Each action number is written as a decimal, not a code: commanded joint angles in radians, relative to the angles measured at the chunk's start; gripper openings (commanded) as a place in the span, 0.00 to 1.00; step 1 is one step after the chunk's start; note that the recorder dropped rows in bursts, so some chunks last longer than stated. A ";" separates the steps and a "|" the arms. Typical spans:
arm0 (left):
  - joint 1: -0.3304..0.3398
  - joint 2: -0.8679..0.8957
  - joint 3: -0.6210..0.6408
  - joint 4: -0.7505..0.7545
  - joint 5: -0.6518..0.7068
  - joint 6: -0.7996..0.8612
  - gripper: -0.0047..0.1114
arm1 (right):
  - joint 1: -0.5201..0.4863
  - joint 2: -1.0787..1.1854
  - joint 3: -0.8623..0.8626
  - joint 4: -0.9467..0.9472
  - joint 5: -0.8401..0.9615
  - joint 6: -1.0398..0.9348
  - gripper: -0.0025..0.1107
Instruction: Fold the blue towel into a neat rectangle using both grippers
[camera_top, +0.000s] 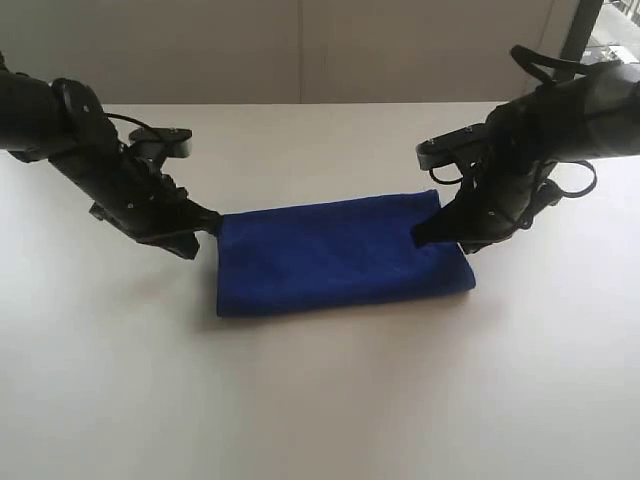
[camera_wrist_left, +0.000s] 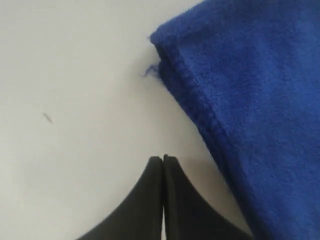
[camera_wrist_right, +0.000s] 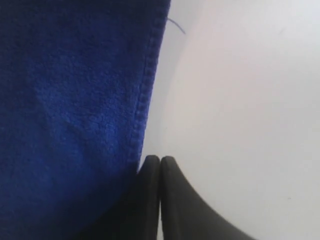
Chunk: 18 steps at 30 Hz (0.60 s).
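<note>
The blue towel (camera_top: 340, 255) lies folded in layers as a rectangle in the middle of the white table (camera_top: 330, 400). My left gripper (camera_top: 212, 218) is shut with nothing in it, its tip just off the towel's left far corner. In the left wrist view the gripper (camera_wrist_left: 163, 158) sits beside the towel's stitched edge (camera_wrist_left: 200, 115), over bare table. My right gripper (camera_top: 418, 237) is shut and empty at the towel's right end. In the right wrist view the gripper (camera_wrist_right: 160, 159) sits right beside the towel's hem (camera_wrist_right: 145, 95).
A pale wall (camera_top: 300, 50) rises behind the table's far edge. A loose blue thread (camera_wrist_left: 150, 70) sticks out at the towel's corner.
</note>
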 joint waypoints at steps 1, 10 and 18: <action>0.003 0.043 -0.001 -0.033 0.032 -0.034 0.04 | -0.008 0.024 0.006 0.004 0.024 -0.010 0.02; 0.001 0.082 -0.012 -0.094 -0.038 -0.034 0.04 | -0.008 0.041 0.006 0.072 0.051 -0.033 0.02; 0.001 0.131 -0.088 -0.130 -0.038 -0.031 0.04 | -0.008 0.039 0.006 0.098 0.105 -0.054 0.02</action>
